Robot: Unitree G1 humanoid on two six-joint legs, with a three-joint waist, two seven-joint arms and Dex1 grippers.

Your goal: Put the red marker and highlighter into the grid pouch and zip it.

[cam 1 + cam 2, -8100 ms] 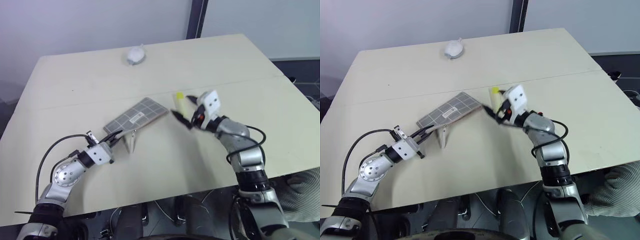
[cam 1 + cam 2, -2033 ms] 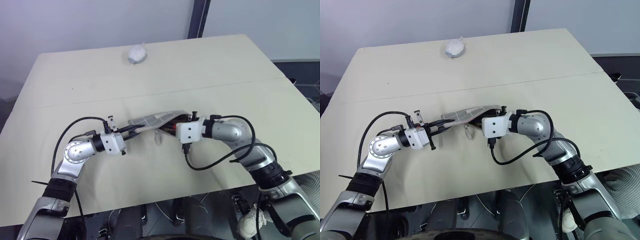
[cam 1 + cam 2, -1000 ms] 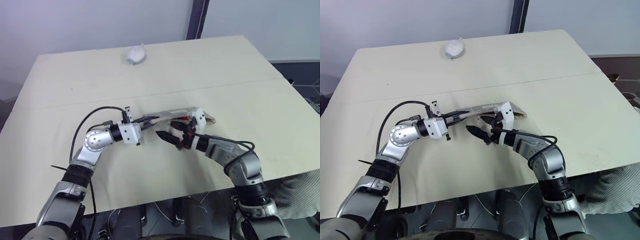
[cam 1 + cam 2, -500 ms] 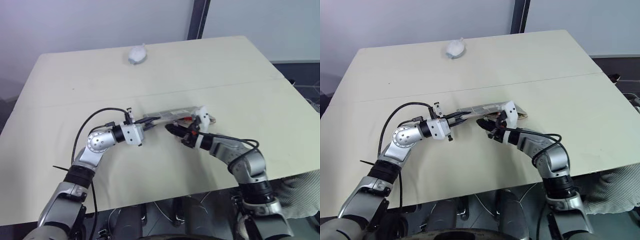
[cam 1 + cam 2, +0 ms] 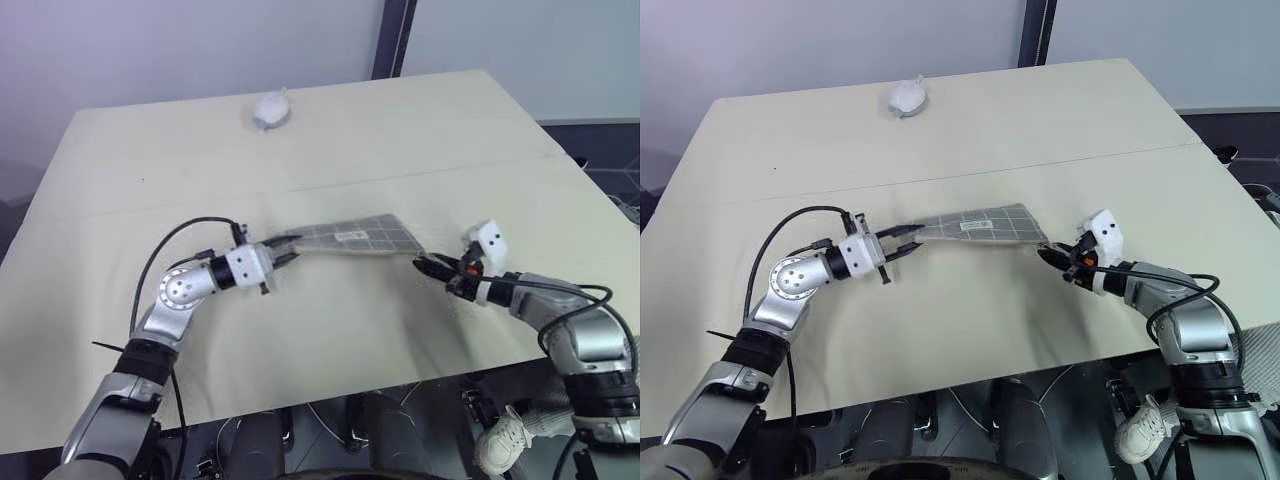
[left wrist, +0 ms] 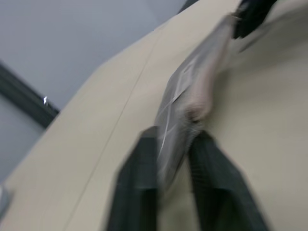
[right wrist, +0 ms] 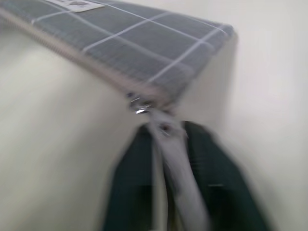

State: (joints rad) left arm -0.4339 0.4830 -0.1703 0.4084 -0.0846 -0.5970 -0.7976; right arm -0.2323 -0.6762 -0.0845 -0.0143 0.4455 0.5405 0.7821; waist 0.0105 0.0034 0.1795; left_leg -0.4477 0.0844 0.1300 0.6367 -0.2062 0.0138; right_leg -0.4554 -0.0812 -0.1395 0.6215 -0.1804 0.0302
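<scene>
grid pouch (image 5: 978, 223) lies stretched near the middle of the table (image 5: 1060, 120), label up. left tool (image 5: 908, 243) is closed on its left end; right tool (image 5: 1052, 258) pinches the zipper pull tab (image 7: 166, 139) at the right corner. since a second ago the right tool has travelled toward the table's right edge, and the pouch now lies flatter. a crumpled white object (image 5: 907, 96) sits near the far edge.

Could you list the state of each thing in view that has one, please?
grid pouch: zipped along its edge, stretched between both tools.
pull tab: pinched by right tool.
left tool: clamped on the pouch's end.
white crumpled object: untouched at the table's far side.
</scene>
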